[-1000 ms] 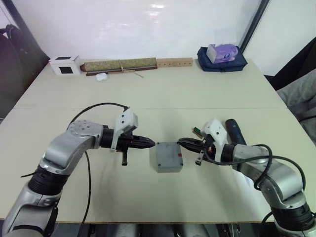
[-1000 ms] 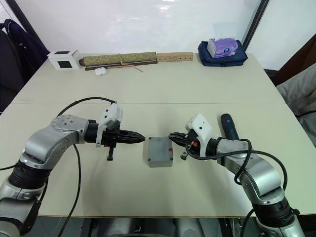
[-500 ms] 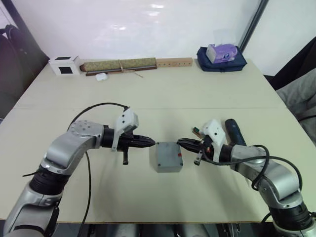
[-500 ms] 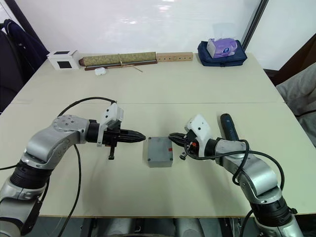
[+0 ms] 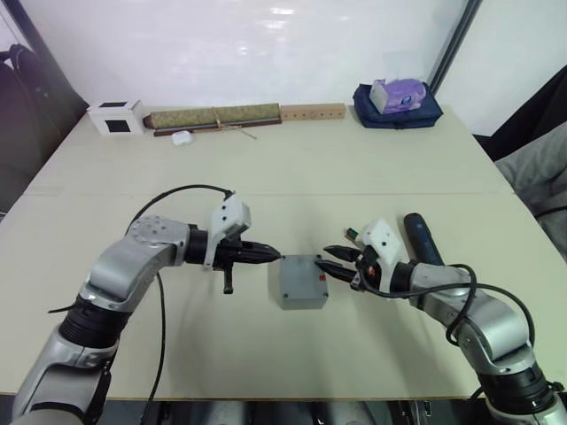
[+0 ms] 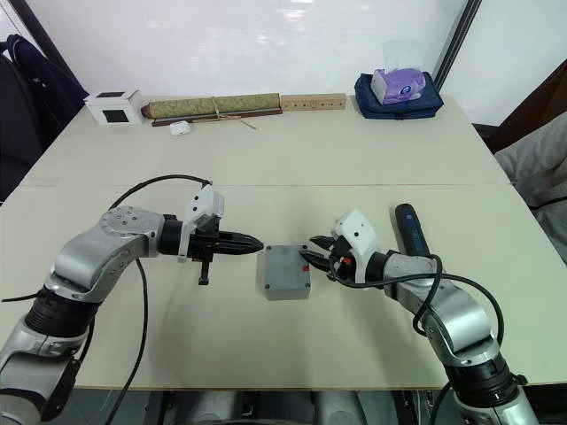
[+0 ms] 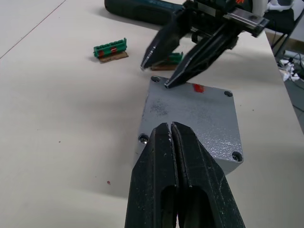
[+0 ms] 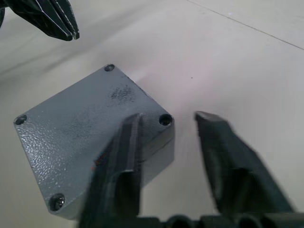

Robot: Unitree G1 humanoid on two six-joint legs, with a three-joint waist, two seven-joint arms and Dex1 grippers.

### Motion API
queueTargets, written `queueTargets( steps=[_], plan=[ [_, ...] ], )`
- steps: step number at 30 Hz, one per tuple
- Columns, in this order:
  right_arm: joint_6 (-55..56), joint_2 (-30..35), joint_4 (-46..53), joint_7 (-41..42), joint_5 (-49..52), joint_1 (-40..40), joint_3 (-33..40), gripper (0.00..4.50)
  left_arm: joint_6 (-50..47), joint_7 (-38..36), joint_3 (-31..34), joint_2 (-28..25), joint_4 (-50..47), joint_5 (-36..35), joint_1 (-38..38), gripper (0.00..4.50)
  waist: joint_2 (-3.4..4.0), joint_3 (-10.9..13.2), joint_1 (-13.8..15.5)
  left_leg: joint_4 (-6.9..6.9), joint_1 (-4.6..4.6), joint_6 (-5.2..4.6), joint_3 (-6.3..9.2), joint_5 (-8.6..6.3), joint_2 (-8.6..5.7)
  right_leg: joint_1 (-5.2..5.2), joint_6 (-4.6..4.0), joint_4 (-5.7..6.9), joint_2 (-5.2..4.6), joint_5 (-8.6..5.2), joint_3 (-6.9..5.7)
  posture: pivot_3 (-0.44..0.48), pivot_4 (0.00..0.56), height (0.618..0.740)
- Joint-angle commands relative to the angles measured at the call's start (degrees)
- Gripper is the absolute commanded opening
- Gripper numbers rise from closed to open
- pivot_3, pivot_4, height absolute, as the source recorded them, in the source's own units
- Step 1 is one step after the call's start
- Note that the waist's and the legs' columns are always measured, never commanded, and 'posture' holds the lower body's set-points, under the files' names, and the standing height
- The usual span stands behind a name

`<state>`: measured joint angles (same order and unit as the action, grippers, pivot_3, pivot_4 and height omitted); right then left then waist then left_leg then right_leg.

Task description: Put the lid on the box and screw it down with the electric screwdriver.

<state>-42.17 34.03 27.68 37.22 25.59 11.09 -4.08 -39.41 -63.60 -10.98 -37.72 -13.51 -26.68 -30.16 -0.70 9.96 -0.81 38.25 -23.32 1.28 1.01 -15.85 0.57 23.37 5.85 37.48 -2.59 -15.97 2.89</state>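
- We find the left end effector [image 5: 271,258] with its two fingers pressed together and empty, its tip just beside the left edge of the lid [image 5: 299,276].
- We find the right end effector [image 5: 335,263] partly open and holding nothing, one fingertip over the lid's right edge by a small red mark, the other clear of it.
- The lid sits on the box [image 5: 302,299], covering it; the contents are hidden. In the left wrist view we count four corner screw points on the lid.
- One box with one lid stands mid-counter [image 5: 292,177], between the two end effectors.
- One electric screwdriver [image 5: 422,237] lies flat behind the right arm, well apart from the box, its long axis running front to back; its bit end is not discernible.
- We count two small green parts [image 7: 110,49] near the screwdriver.
- At the far edge: one white cube [image 5: 116,116] and one tissue box [image 5: 398,92] on a dark blue bag [image 5: 396,112].
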Motion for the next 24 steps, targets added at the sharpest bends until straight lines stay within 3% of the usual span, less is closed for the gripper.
queueTargets(
  steps=[1, 7, 10, 13, 14, 15, 19, 24],
  plan=[
    [-0.2, 1.2, 1.9, 0.4, 1.2, 0.7, 2.6, 2.32, 1.0, 0.0, 0.0, 0.7, -0.6, -0.1, -1.5, 0.00, 0.00, 0.0, 0.0, 0.00, 0.00, 0.00, 0.00, 0.00, 0.00, 0.00, 0.00, 0.00, 0.00, 0.00, 0.00, 0.000, 0.150, 0.740],
    [-9.1, 4.1, 3.0, -2.5, 8.8, 5.4, 14.5, 2.32, -0.6, -0.1, 2.1, 3.1, -0.2, -3.2, -4.1, 0.00, 0.00, 0.0, 0.1, 0.02, -0.02, 0.00, 0.01, 0.00, 0.01, -0.01, 0.01, 0.01, -0.03, 0.00, 0.00, 0.000, 0.150, 0.740],
    [-17.2, 12.1, -2.7, -2.3, 9.5, 9.1, 19.9, 2.32, 4.8, -4.1, -2.4, 3.5, 1.3, 0.4, -8.1, 0.00, 0.00, 0.0, 0.2, 0.02, -0.02, 0.00, 0.02, 0.00, -0.03, -0.02, 0.00, -0.02, -0.04, 0.00, -0.02, 0.000, 0.150, 0.740],
    [-23.0, 21.0, -7.1, 0.6, 9.7, 10.3, 20.0, 2.32, 6.6, -5.9, -4.0, 4.3, 1.5, 0.9, -9.8, 0.00, 0.00, 0.0, 0.3, 0.02, -0.02, 0.00, -0.01, 0.00, -0.12, -0.04, 0.00, -0.04, -0.10, 0.00, -0.02, 0.000, 0.150, 0.740],
    [-25.3, 23.2, -8.8, 1.4, 10.2, 11.1, 19.7, 2.85, 7.0, -6.4, -4.3, 4.4, 1.4, 1.0, -10.1, 0.00, 0.00, 0.0, 0.2, 0.00, -0.02, 0.00, -0.03, 0.00, -0.11, -0.05, 0.00, -0.08, -0.11, 0.00, -0.01, 0.000, 0.150, 0.740],
    [-27.9, 25.2, -10.8, 1.9, 10.5, 12.0, 19.2, 3.01, 7.4, -6.9, -4.6, 4.5, 1.3, 1.0, -10.4, 0.00, 0.00, 0.0, 0.0, -0.02, -0.02, 0.00, -0.04, 0.00, -0.09, -0.04, 0.00, -0.13, -0.07, 0.00, 0.00, 0.000, 0.150, 0.740],
    [-38.3, 29.9, -18.2, 1.9, 10.1, 17.4, 15.1, 4.47, 9.7, -8.1, -5.7, 5.0, 1.0, 2.2, -11.2, 0.00, 0.09, 0.0, -0.4, -0.04, 0.03, -0.01, -0.32, 0.00, 0.03, 0.06, -0.01, -0.02, 0.04, 0.00, 0.12, 0.000, 0.150, 0.740],
    [-44.3, 35.2, -20.5, 6.5, 11.1, 18.2, 6.9, 4.47, 11.4, -8.2, -6.6, 6.2, 1.0, 2.8, -10.9, 0.00, 0.10, 0.0, 0.0, -0.04, 0.02, -0.01, -0.43, 0.00, 0.06, 0.07, -0.01, -0.04, 0.05, 0.00, 0.13, 0.000, 0.150, 0.740]
  ],
)
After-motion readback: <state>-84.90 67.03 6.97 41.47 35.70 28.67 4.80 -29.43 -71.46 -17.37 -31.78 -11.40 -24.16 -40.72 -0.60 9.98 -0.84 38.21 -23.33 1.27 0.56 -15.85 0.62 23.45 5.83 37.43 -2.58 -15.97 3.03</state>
